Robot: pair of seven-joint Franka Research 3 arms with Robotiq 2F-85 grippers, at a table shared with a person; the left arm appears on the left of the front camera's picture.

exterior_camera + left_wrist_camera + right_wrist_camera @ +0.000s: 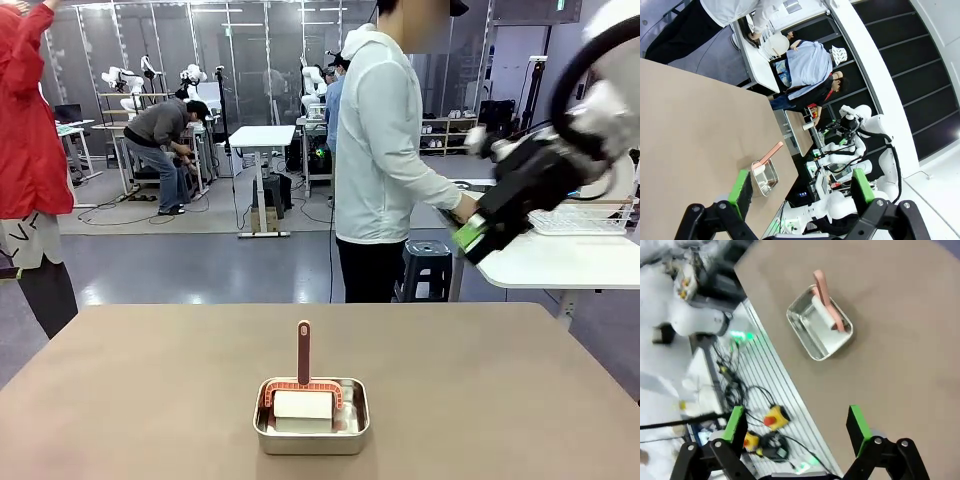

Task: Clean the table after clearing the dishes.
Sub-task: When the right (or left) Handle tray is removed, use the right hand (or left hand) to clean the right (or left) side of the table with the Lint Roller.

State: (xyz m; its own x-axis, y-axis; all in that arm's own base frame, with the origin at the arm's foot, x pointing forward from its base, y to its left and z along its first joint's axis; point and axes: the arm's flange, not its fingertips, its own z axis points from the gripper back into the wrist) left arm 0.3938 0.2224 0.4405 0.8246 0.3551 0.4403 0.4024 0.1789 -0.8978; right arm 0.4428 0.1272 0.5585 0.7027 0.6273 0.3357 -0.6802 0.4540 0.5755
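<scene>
Right claw apart, left claw apart; steel pan on brown table; lab room.

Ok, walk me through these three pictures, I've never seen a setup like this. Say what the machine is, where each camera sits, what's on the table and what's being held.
This is a two-armed robot at a brown table. The front view looks across the table from between the arms. The other two pictures come from cameras on each wrist, looking along that arm's own fingers.

On the table sits a small steel pan with a white roller on a red handle in it.

The right gripper is raised at the right side. Both it and the left gripper are open and hold nothing.

A person stands past the far edge, turned to a white side table.
</scene>
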